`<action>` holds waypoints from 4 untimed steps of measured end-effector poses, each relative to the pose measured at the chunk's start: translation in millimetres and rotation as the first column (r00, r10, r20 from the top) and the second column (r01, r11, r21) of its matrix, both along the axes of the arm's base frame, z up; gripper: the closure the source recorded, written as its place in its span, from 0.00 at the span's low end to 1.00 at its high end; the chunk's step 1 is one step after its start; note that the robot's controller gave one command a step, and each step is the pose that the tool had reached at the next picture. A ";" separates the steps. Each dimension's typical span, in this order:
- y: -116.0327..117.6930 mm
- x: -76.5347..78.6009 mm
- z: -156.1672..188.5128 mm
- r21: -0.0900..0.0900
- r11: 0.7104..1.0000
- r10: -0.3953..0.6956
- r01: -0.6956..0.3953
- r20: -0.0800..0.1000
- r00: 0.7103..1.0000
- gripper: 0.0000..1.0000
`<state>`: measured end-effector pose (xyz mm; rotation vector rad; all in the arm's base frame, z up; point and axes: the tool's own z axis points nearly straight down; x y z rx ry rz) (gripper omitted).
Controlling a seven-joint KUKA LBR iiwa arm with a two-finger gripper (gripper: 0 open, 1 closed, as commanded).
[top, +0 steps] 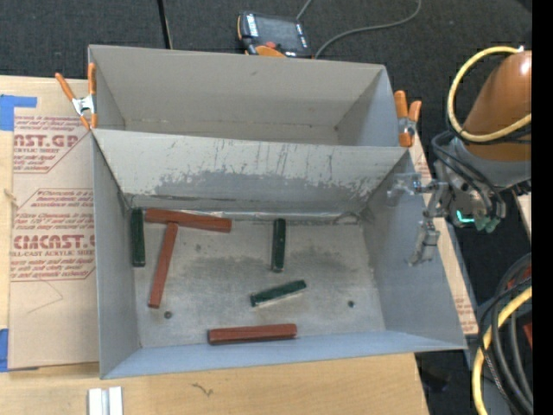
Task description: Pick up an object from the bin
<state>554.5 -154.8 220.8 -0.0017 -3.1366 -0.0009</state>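
My gripper (425, 236) hangs at the bin's right side, above the sloping right wall and well clear of the floor, with nothing seen in it. The nearest loose things are two dark green sticks. One green stick (278, 245) lies lengthwise near the middle of the floor. A second green stick (277, 293), tilted, lies just in front of it. Both are far to the left of the gripper.
A red-brown stick (251, 334) lies along the front wall. Two more red-brown sticks (187, 221) (162, 264) form a T at the back left. A third green stick (136, 237) lies beside the left wall. The arm and its cables stand outside the bin on the right.
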 end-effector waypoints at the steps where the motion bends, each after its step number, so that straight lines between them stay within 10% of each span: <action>1: 62.4 -29.1 -109.4 0.004 0.986 0.169 -0.169 -0.001 0.986 0.00; 3: 192.7 -48.1 -151.5 0.003 0.968 0.252 -0.252 0.006 0.968 0.00; 4: 188.8 -48.1 -151.2 0.000 0.969 0.247 -0.247 0.003 0.969 1.00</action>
